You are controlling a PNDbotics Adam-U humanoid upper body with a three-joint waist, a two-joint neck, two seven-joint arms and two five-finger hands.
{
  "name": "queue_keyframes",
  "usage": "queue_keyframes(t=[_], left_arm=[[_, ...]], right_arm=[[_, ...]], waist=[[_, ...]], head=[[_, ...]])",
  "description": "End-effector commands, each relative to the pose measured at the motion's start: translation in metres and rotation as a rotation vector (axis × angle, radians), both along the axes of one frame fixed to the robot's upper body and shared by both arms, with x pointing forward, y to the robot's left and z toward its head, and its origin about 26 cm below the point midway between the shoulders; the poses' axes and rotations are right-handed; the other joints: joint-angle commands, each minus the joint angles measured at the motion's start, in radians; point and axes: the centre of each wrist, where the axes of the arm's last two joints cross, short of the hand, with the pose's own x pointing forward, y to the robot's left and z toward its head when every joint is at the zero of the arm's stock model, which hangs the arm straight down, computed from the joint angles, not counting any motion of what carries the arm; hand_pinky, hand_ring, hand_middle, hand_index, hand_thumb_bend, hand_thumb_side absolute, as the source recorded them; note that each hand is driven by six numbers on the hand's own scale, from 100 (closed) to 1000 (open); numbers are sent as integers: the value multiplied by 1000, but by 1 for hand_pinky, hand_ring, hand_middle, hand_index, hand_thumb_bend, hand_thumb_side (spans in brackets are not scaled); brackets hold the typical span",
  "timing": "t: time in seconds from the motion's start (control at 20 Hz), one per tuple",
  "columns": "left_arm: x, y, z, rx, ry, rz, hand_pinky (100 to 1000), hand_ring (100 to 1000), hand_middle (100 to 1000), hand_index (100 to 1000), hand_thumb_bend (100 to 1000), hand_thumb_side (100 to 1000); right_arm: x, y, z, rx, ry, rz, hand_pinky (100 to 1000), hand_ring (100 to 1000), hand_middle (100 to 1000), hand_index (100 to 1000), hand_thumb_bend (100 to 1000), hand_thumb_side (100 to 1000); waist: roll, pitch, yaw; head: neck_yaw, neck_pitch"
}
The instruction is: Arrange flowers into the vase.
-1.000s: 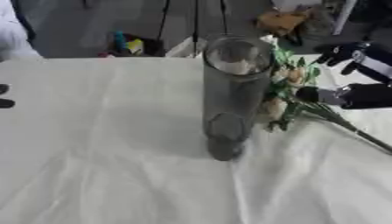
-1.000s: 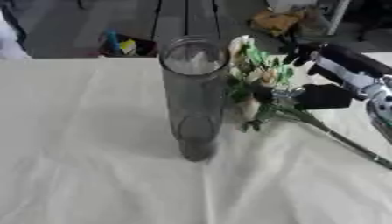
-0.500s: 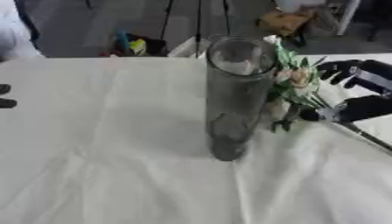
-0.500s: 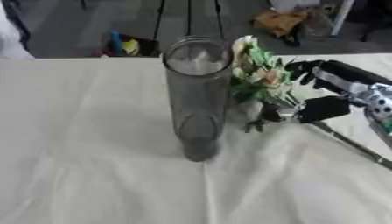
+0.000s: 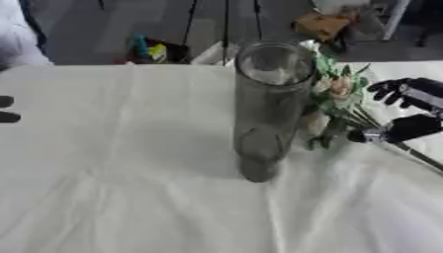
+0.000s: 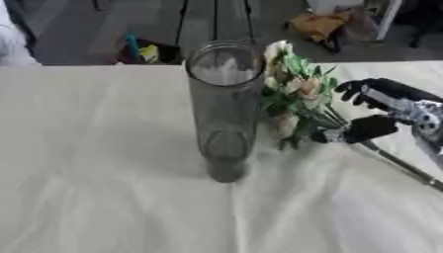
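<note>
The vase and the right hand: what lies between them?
The flowers lie there, beside the vase, stems running under the right hand. The right eye view shows it best.

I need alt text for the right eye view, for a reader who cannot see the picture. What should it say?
A tall, empty glass vase stands upright on a table with a white cloth. Just right of it lies a bunch of pale flowers with green leaves, and the robot's black right hand reaches in at their stems, thumb and fingers apart around them.
</note>
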Motion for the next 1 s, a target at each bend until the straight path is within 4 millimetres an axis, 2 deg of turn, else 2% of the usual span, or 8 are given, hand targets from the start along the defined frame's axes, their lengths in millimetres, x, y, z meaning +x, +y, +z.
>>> queue_keyframes(t=[0.05, 0.45, 0.7, 1.0], left_arm=[[-3, 0, 6, 18, -23, -7, 590, 658, 745, 870, 100, 1000], [-3, -1, 5, 17, -18, -11, 589, 656, 743, 870, 100, 1000], [-3, -2, 5, 16, -14, -13, 588, 654, 740, 869, 100, 1000], [-3, -3, 4, 17, -11, -16, 588, 649, 736, 869, 100, 1000]], right_arm=[[1, -7, 10, -18, -47, -36, 810, 835, 813, 944, 626, 560], [12, -14, 0, -15, -58, -79, 799, 823, 791, 929, 601, 538], [19, -17, -9, -9, -62, -95, 787, 799, 772, 919, 581, 446], [24, -21, -15, -2, -90, -101, 772, 777, 752, 906, 576, 416]], waist=[[-2, -23, 0], [-1, -17, 4], [-1, -12, 8], [-1, -6, 8]], head=[[-3, -11], [-13, -17], [-20, -21], [-24, -23]])
